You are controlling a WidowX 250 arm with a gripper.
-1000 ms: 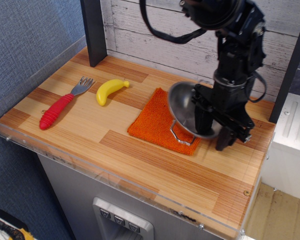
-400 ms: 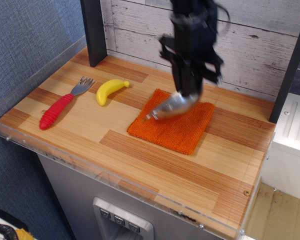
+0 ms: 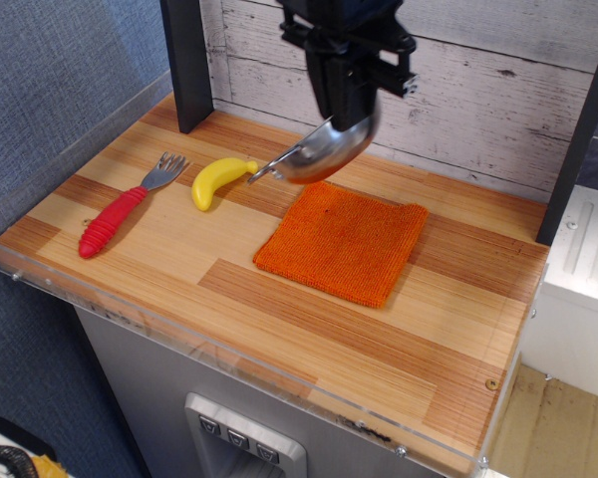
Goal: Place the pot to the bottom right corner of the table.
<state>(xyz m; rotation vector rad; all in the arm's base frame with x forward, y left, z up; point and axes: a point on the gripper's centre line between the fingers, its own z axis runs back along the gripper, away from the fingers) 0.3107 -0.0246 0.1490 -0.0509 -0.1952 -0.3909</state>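
Pincer (image 3: 347,100) gripping tilted pot (image 3: 322,153), above striped table (image 3: 279,309)

Only one camera on me here, and it sits off my body, up high past the near-right corner of the table (image 3: 309,329), looking down at an angle toward the far plank wall (image 3: 498,110). It's far enough back to catch nearly the whole tabletop, with the near right corner just about at the frame's bottom edge, plus the blue panel (image 3: 60,90) on the left. My arm's top is cropped out.
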